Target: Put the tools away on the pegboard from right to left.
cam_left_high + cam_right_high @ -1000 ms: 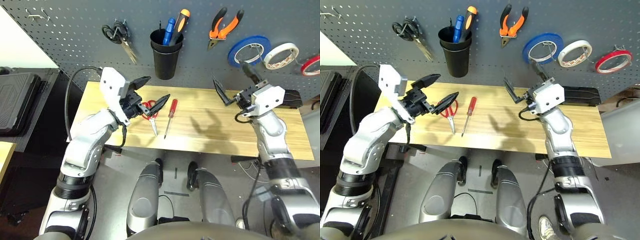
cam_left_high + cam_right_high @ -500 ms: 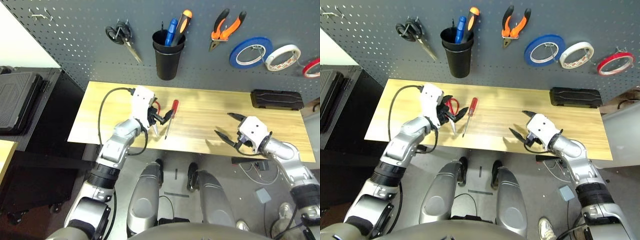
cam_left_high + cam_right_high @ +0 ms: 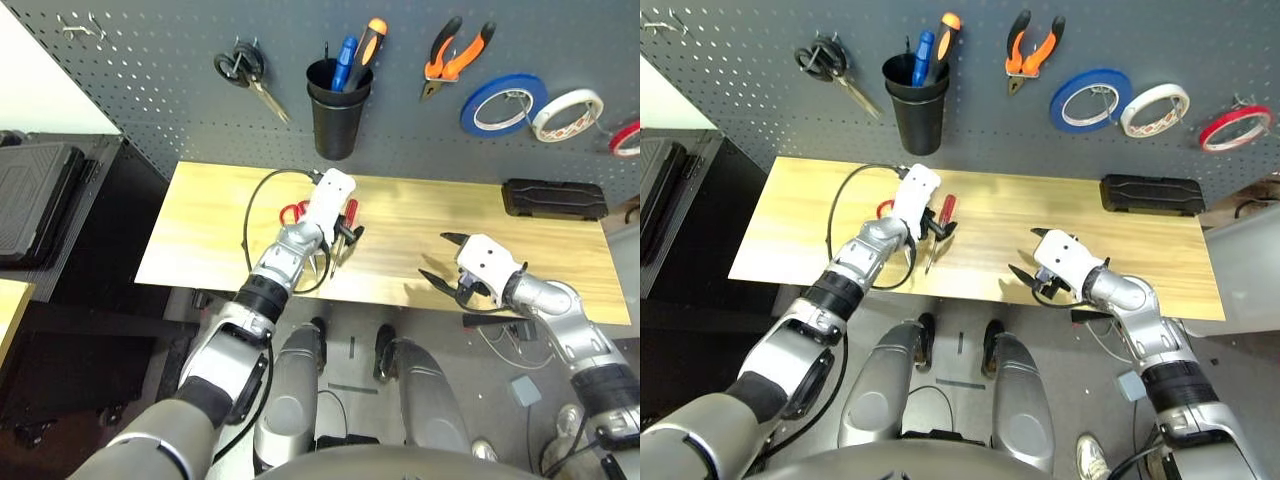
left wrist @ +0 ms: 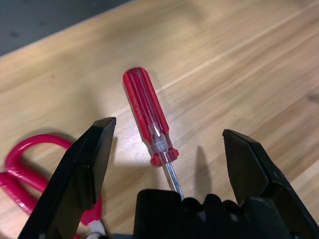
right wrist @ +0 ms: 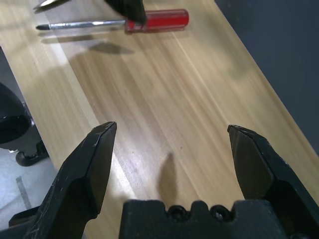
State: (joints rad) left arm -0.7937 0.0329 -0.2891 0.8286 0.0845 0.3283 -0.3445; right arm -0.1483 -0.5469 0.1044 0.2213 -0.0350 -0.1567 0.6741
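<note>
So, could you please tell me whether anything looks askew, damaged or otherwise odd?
Nothing looks damaged. The slim red-handled screwdriver and red-handled metal scissors lie loose on the light wooden table rather than on the dark grey pegboard, but that fits unfinished tidying.

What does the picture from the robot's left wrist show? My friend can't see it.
A red-handled screwdriver lies on a wooden table, between the two open black fingers of the robot's left gripper. Red-handled scissors lie beside it, partly behind one finger.
</note>
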